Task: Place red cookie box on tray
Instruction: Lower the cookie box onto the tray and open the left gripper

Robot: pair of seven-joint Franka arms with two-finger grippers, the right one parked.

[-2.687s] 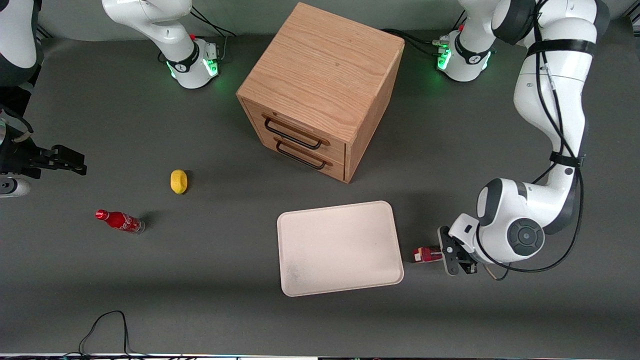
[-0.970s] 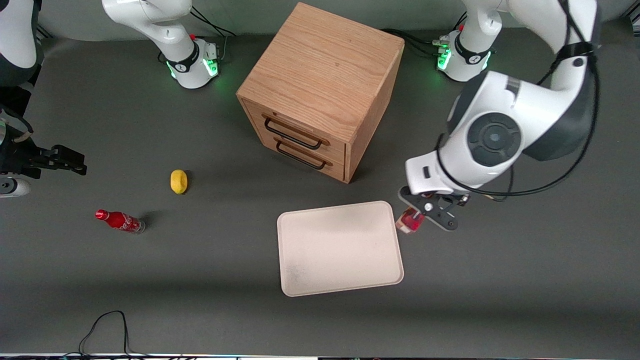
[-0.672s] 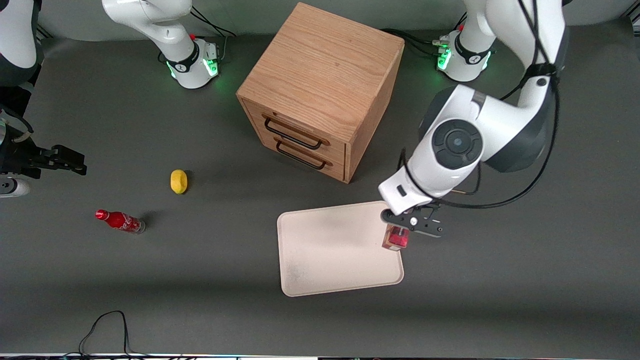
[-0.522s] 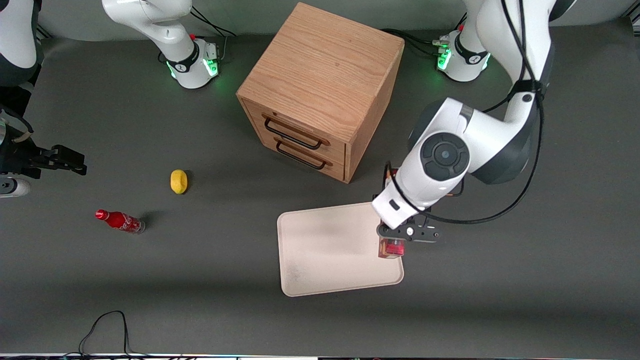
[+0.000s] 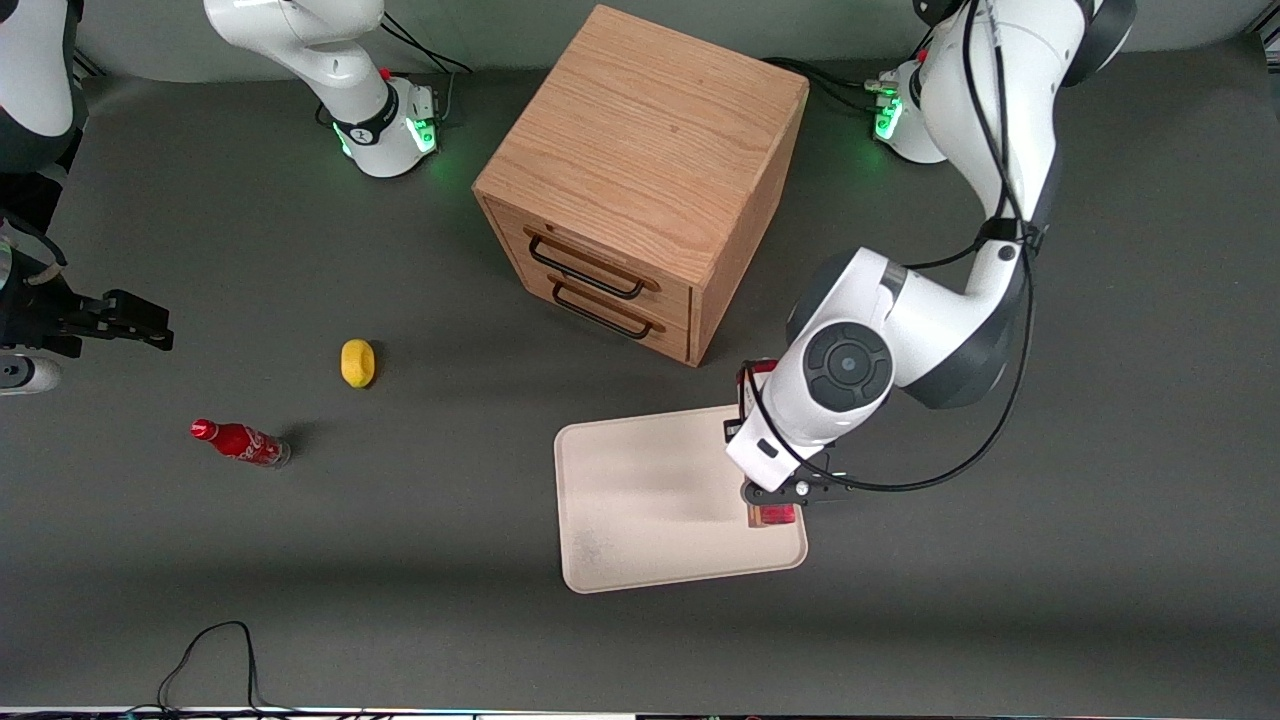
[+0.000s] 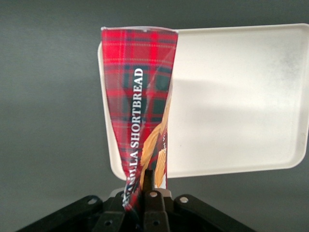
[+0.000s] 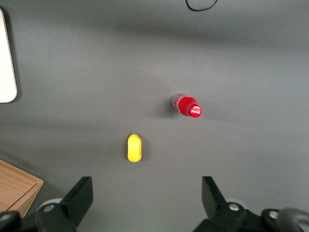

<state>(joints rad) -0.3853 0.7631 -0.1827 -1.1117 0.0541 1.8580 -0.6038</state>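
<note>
Over the tray (image 5: pixel 640 510), hand (image 6: pixel 145 193)-clamped red tartan cookie box (image 6: pixel 140 111)

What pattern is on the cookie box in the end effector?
Red tartan plaid on the red cookie box, clearest in the left wrist view.

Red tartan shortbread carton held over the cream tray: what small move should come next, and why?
Probably a short, slow descent. The end effector grips the red tartan shortbread carton at one end, so it hangs over the cream-white rectangular tray near its edge toward the working arm. Whether it touches the tray cannot be told, so opening now risks a drop.

tool (image 5: pixel 772 497) gripping cookie box (image 6: pixel 140 104) over bare tray (image 5: pixel 640 500), wooden cabinet (image 5: pixel 640 180) near
</note>
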